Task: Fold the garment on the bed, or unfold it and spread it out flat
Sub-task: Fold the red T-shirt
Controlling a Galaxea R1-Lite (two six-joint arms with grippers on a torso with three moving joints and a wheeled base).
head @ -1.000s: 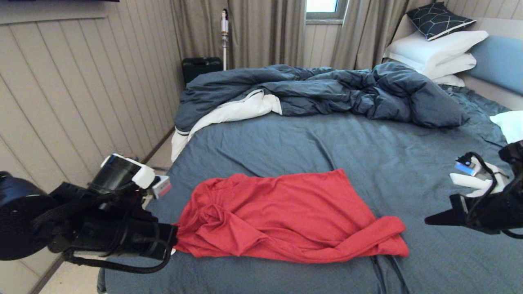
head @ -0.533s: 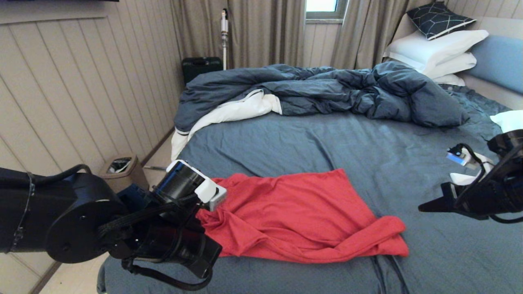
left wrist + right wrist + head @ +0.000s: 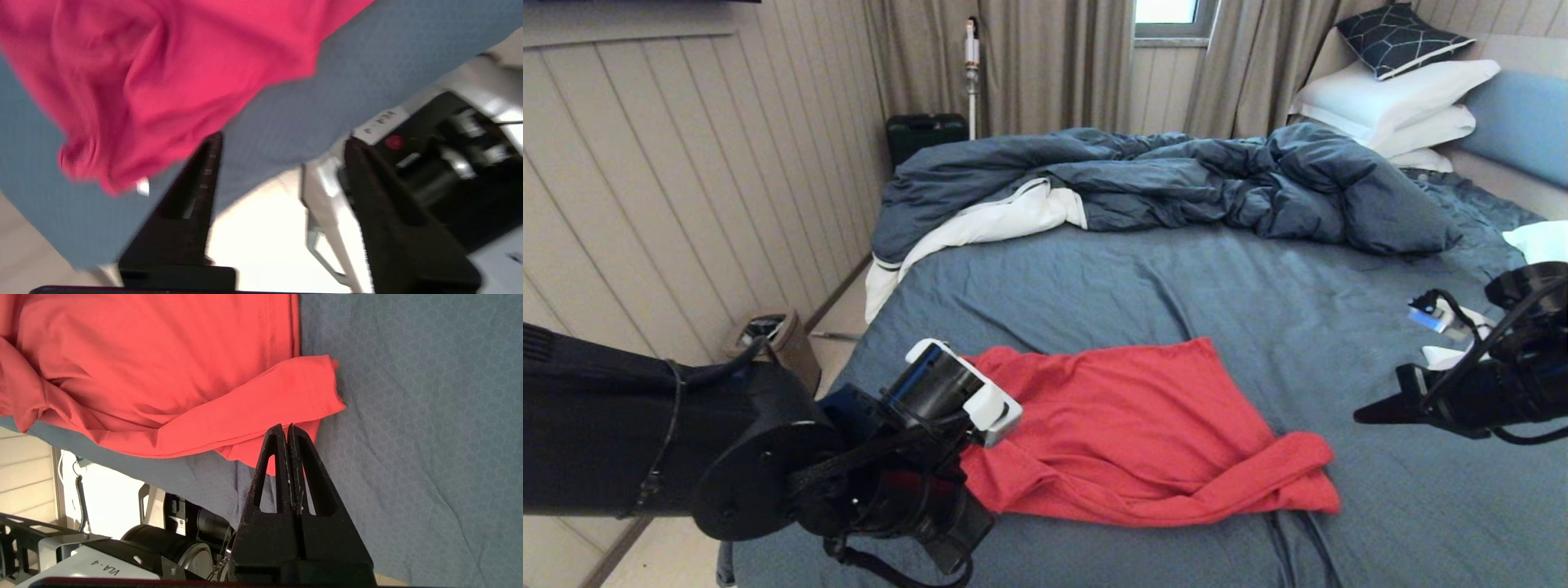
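The red garment (image 3: 1127, 433) lies rumpled on the bed's blue-grey sheet (image 3: 1176, 286), near the front edge, with a twisted fold running to its right corner. My left arm (image 3: 890, 482) covers the garment's left end in the head view. In the left wrist view my left gripper (image 3: 284, 143) is open and empty over the bed's edge, and the garment (image 3: 143, 61) lies just beyond one finger (image 3: 210, 163). My right gripper (image 3: 1364, 416) hovers shut and empty to the right of the garment; its tips (image 3: 286, 428) sit just short of the garment's corner (image 3: 302, 396).
A rumpled dark blue duvet (image 3: 1176, 180) fills the far half of the bed, with stacked white pillows (image 3: 1396, 102) at the back right. A small bin (image 3: 768, 331) stands on the floor left of the bed, by the panelled wall. My base (image 3: 163, 547) is at the bed's front edge.
My left arm has swung right, from beside the bed to over the garment's left end. The right gripper has shifted slightly left. The rest of the garment has not moved.
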